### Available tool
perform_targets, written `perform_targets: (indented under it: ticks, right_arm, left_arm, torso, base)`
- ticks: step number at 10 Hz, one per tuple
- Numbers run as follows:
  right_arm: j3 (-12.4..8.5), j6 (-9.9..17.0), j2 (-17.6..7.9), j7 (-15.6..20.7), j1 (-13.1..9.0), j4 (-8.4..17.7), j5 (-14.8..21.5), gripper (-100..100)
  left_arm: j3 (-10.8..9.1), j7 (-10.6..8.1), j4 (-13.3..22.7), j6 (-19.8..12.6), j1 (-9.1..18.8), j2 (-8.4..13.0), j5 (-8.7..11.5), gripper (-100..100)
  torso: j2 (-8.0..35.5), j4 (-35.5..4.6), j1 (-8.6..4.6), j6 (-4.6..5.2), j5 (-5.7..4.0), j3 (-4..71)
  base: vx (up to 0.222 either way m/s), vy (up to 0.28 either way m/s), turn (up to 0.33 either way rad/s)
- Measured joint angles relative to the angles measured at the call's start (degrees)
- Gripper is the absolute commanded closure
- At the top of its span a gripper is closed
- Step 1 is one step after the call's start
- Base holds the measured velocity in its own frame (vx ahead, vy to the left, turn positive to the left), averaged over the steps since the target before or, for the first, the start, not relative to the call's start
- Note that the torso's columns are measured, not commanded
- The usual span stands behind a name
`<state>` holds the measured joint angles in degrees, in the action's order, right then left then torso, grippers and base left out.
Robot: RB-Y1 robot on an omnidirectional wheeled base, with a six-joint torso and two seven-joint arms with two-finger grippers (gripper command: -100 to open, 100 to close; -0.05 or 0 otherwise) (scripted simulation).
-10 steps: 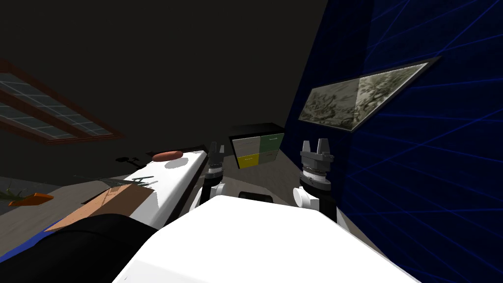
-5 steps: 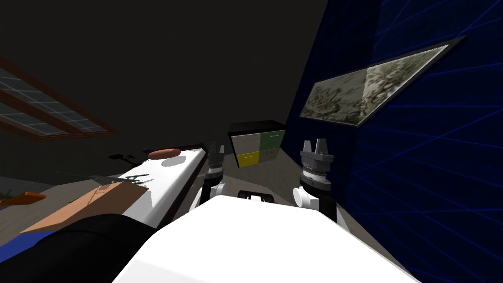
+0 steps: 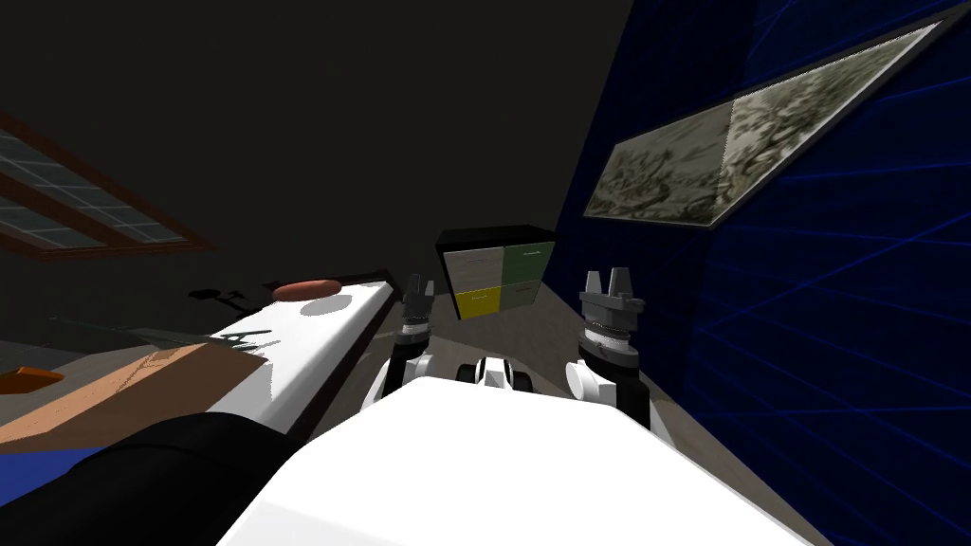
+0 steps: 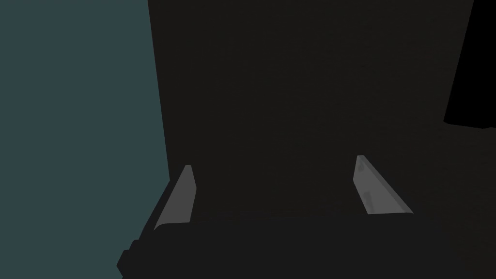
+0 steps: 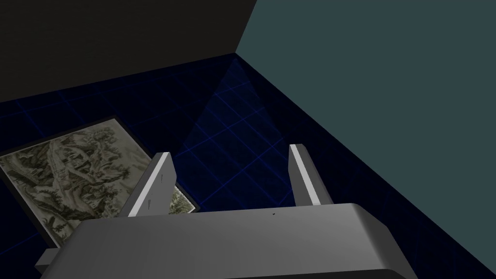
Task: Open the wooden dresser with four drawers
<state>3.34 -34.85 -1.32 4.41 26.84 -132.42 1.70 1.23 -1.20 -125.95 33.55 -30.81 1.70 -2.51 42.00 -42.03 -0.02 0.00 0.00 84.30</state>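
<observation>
Presently, the left gripper [image 4: 273, 162] was found with fingers apart and empty; the right gripper [image 5: 230, 151] was likewise apart and empty. Well ahead of both, on the floor beside the dark blue wall [image 3: 806, 332], stood the dresser [image 3: 496, 273]. Its four drawer fronts [image 3: 479, 303], grey, green, yellow and grey, appeared shut, contents hidden. Judged: approach unfinished, no handle reached, the opening wholly outstanding.

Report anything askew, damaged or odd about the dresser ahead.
Nothing looks damaged or askew. The dresser stands upright and its four drawer fronts look shut. Their mismatched colours, pale, green, yellow and grey, are the only oddity. The left end effector and right end effector are open, short of it.
</observation>
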Motion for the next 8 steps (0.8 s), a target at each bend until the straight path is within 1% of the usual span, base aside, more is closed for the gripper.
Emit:
perform_targets:
  ticks: [3, 5, 7, 8]
  right_arm:
    - [0.0, 0.0, 0.0, 0.0, 0.0, 0.0, 0.0, 0]
    - [0.0, 0.0, 0.0, 0.0, 0.0, 0.0, 0.0, 0]
    - [0.0, 0.0, 0.0, 0.0, 0.0, 0.0, 0.0, 0]
    - [0.0, 0.0, 0.0, 0.0, 0.0, 0.0, 0.0, 0]
  left_arm:
    - [-0.45, 0.15, 1.6, -0.5, 0.6, 3.8, 0.1, -100]
    - [-1.31, 0.29, 4.2, -1.4, 2.0, 6.2, 0.4, -100]
    - [-2.11, 0.61, 6.9, -2.7, 2.9, 7.4, 0.6, -100]
    - [-2.16, 0.91, 8.2, -3.2, 3.2, 7.4, 0.5, -100]
  torso:
    - [0.1, -0.2, 0.02, 0.00, 0.00, 0.3]
    - [0.1, -0.2, -0.02, 0.00, -0.01, 0.3]
    - [0.1, -0.2, -0.01, 0.00, -0.01, 0.4]
    - [0.2, -0.2, 0.01, 0.00, 0.00, 0.3]
  base:
    - [0.101, -0.030, 0.021]
    - [0.164, -0.054, 0.031]
    - [0.212, -0.061, 0.036]
    - [0.197, -0.063, 0.035]
